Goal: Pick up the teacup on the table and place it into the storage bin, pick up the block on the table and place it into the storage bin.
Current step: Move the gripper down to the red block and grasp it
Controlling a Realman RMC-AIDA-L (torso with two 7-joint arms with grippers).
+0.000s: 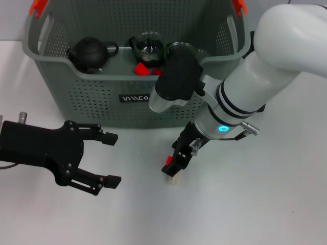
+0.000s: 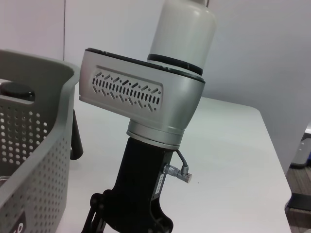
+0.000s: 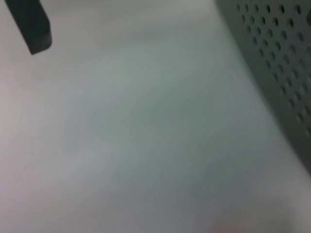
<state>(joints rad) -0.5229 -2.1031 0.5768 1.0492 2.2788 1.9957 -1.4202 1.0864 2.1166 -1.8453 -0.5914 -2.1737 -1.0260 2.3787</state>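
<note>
Block (image 1: 173, 178), a small pale piece with a red part just beside it, lay on the white table (image 1: 265, 204) in front of the storage bin (image 1: 92, 92), nearer the robot than the bin's front wall. The right gripper (image 1: 172, 168) was down over the block, its dark fingertips at or touching it; whether the fingers were clamped on it or merely around it could not be told. Also in front of the bin, off toward the robot's left, the left gripper (image 1: 104, 159) hovered above the table with its two fingers spread wide apart and nothing between them. The right arm (image 1: 245, 97) reached down across the bin's front corner on the robot's right side. The grey-green perforated bin stood behind both grippers, with a small black label (image 1: 134, 98) on its front wall and orange clips (image 1: 37, 7) at its handles. Inside the bin sat a black teapot (image 1: 89, 53), a glass teacup (image 1: 147, 46) beside it, a second dark-rimmed cup (image 1: 179, 50) partly hidden by the arm, and small red pieces (image 1: 141, 68) on the floor.
</note>
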